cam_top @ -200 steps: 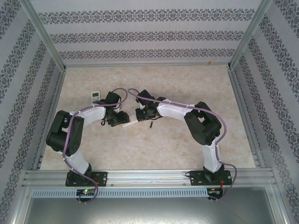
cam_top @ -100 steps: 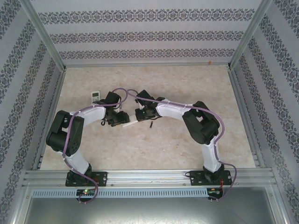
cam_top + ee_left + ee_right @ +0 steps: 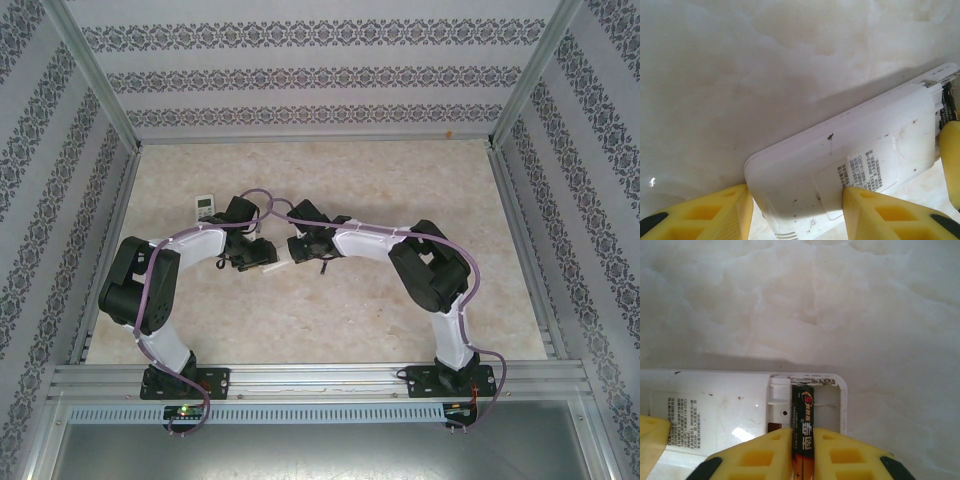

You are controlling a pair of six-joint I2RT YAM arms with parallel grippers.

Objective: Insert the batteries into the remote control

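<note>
The white remote control [image 3: 855, 160] lies back side up, and my left gripper [image 3: 795, 215] is shut on its closed end. In the top view the remote [image 3: 279, 262] spans the gap between both grippers. Its battery compartment [image 3: 827, 407] is uncovered at the other end. A dark battery with a copper tint [image 3: 803, 415] stands in my right gripper [image 3: 803, 452], which is shut on it. The battery's far tip rests against the compartment's end contacts, in the left slot. Another small dark battery [image 3: 323, 266] lies on the table just right of the right gripper [image 3: 300, 250].
A small white device with a screen [image 3: 205, 207] lies on the marble-patterned table [image 3: 400, 180] behind the left arm. Patterned walls and metal rails enclose the table on three sides. Open floor stretches to the back and right.
The right arm has edged to the left, bringing the held battery in over the remote's open end. The left arm and the remote have stayed put.
</note>
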